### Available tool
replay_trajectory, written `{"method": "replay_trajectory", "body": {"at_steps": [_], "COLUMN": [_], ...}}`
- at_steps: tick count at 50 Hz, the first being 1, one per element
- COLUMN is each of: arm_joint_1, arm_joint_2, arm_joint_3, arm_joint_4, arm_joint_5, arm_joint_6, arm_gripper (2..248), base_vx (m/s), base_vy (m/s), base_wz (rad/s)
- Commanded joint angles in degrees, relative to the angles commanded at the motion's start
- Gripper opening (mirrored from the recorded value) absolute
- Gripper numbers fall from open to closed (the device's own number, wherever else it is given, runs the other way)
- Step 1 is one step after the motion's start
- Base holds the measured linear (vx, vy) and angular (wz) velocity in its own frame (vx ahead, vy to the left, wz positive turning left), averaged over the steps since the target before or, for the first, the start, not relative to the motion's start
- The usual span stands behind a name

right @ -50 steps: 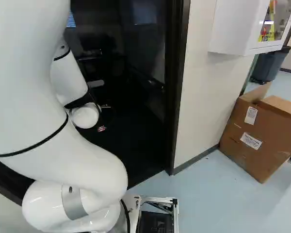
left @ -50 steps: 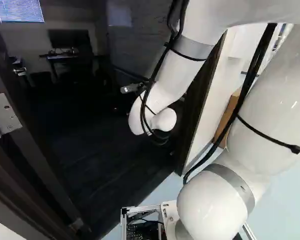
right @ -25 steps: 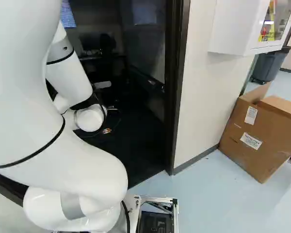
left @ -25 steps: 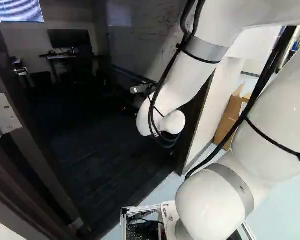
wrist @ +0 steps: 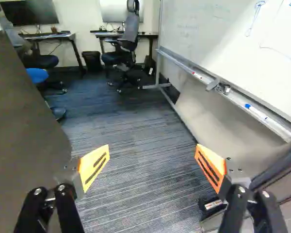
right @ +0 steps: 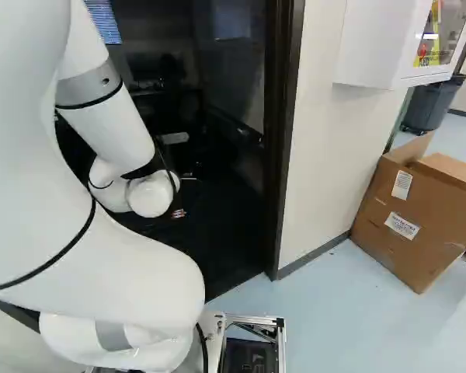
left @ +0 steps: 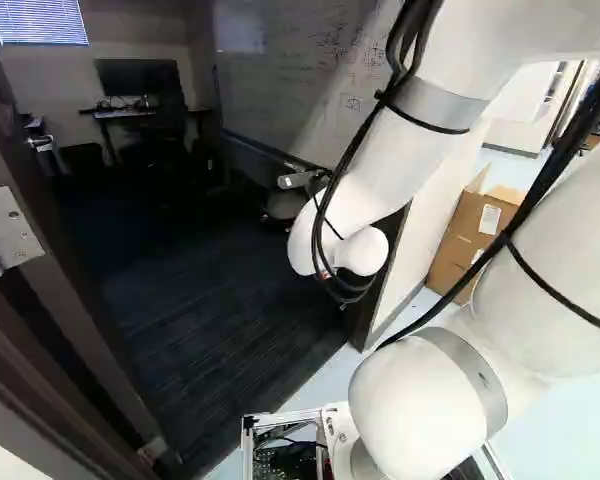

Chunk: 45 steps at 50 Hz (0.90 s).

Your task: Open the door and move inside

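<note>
1. My gripper [wrist: 153, 166] stands wide open, its orange pads [wrist: 94, 165] well apart with only air between them; I have hold of nothing. In both base views my own wrist hides the jaws.
2. The door [left: 10, 165] stands open at the left of the left base view, cut off by its edge. I make out its metal lever handle [left: 42, 143] and a flat, screwed hinge plate [left: 8, 230].
3. A smooth, dark brown panel [wrist: 24, 131] with a rounded corner fills the space beside one finger, partly cut off; I cannot tell whether it is the door's face.
4. Beside my other finger lies something small and dark with a pale band [wrist: 213, 206], too hidden to name.
5. In the right base view my white, glossy arm [right: 116, 124] covers much of the dark doorway, and the room behind is hard to read.
6. Ahead of me spreads ribbed, blue-grey carpet [wrist: 131, 160], leading to a mesh-backed chair [wrist: 128, 36] on castors.
7. A glossy whiteboard [wrist: 199, 34], cut off, carries faint pen strokes above a metal ledge.
8. Outside, a creased cardboard box [right: 412, 217] leans with flaps open on smooth, pale blue floor [right: 334, 311].
</note>
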Motion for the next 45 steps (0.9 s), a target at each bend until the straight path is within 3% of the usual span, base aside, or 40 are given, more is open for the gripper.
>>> {"method": "replay_trajectory", "body": {"at_steps": [31, 39, 45], "arm_joint_1": [-0.5, -0.5, -0.5], "arm_joint_2": [0.2, 0.2, 0.2], "arm_joint_3": [0.2, 0.2, 0.2], "arm_joint_4": [0.0, 0.0, 0.0], "arm_joint_5": [0.0, 0.0, 0.0], "arm_joint_6": [0.0, 0.0, 0.0], "arm_gripper": [247, 247, 247], "base_vx": [0.0, 0.072, 0.134], "base_vy": [0.0, 0.116, -0.018], "base_wz": [0.001, 0.025, -0.014]}}
